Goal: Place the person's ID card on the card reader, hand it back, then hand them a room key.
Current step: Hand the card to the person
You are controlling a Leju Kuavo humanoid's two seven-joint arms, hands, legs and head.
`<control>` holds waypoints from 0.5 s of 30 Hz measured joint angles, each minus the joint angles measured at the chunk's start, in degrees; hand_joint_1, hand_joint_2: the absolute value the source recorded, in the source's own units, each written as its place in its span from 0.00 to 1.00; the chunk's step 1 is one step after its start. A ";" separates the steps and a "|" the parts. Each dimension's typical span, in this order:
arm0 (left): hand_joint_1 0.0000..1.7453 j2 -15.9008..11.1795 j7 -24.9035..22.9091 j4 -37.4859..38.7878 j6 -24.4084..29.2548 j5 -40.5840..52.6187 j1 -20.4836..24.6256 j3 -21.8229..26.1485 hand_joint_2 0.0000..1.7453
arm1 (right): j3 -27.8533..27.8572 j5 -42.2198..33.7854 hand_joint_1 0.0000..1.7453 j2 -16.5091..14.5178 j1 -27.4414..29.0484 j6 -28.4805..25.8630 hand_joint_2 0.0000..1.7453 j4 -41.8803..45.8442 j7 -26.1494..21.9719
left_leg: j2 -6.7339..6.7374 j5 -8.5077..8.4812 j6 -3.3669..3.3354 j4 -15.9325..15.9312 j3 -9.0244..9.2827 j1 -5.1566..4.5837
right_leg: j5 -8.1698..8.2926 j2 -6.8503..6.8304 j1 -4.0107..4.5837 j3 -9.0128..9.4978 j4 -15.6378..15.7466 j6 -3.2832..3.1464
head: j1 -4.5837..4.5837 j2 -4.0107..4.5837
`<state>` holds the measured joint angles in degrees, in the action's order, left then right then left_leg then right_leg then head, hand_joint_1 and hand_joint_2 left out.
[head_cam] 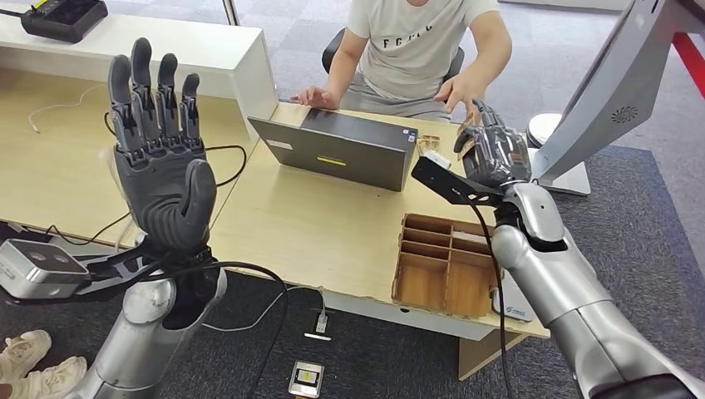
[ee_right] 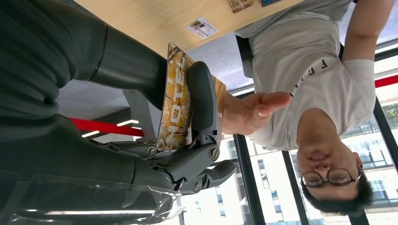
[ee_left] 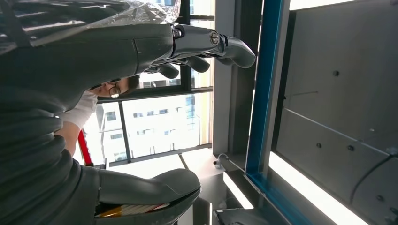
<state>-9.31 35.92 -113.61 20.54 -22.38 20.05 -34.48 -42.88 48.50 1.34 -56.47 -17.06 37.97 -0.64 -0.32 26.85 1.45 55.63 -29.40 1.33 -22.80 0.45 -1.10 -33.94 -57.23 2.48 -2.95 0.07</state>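
The room key [ee_right: 180,101] is a card printed in yellow and brown with the word "HOTEL" along it. The right hand [ee_right: 155,136] pinches it between thumb and fingers. In the head view this right hand [head_cam: 492,152] sits right of centre in the upper half of the frame, raised toward the person's hand [head_cam: 460,90], which reaches in from above; the key itself is hard to make out there. In the right wrist view the person's hand [ee_right: 256,110] lies open just beyond the card's far edge; whether it touches the card cannot be told.

The person's shirt [head_cam: 416,41] carries dark letters, partly folded and not fully readable.

The left hand [head_cam: 162,158] stands upright at the left of the head view, fingers straight and apart, holding nothing.

A wooden organiser [head_cam: 445,266] at lower centre right of the table [head_cam: 316,233] has several compartments; their contents cannot be told. A grey laptop [head_cam: 345,145] stands open near the person, with a small yellow label on it too small to read. A small device with a yellow patch [head_cam: 306,378] lies on the floor at the bottom edge.
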 joint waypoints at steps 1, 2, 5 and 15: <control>0.00 0.03 0.04 0.20 0.08 -0.06 0.01 -0.07 1.00 | -0.34 0.09 1.00 -0.40 -0.22 0.05 1.00 -0.94 -0.02 | 0.00 0.00 0.00 0.00 0.00 0.00 | 0.00 0.00 0.00 0.00 0.00 0.00 | 0.00 0.00; 0.00 0.05 0.08 0.37 0.13 -0.13 0.02 -0.12 1.00 | -0.61 0.17 1.00 -0.72 -0.34 0.10 1.00 -1.65 -0.03 | 0.00 0.00 0.00 0.00 0.00 0.00 | 0.00 0.00 0.00 -0.01 0.00 0.00 | 0.00 0.00; 0.00 0.14 0.12 0.74 0.32 -0.25 0.05 -0.21 1.00 | -1.26 0.41 1.00 -1.45 -0.59 0.30 1.00 -3.25 -0.06 | 0.00 0.00 0.00 0.00 0.00 0.00 | 0.00 0.00 0.00 -0.02 0.00 0.00 | -0.01 0.00; 0.00 0.49 0.17 1.69 0.06 -0.55 0.81 -0.29 1.00 | -2.18 0.46 0.83 -1.75 -1.19 0.43 1.00 -6.56 1.16 | 0.00 0.00 0.00 0.01 0.00 0.00 | 0.00 0.00 0.00 -0.03 0.01 0.00 | -0.01 0.00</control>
<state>-8.81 36.10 -111.91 20.61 -22.93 20.86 -34.77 -45.07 48.96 -0.41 -57.67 -16.63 31.41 0.52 -0.32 26.85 1.45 55.64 -29.39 1.33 -22.80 0.46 -1.09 -33.96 -57.22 2.48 -2.95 0.07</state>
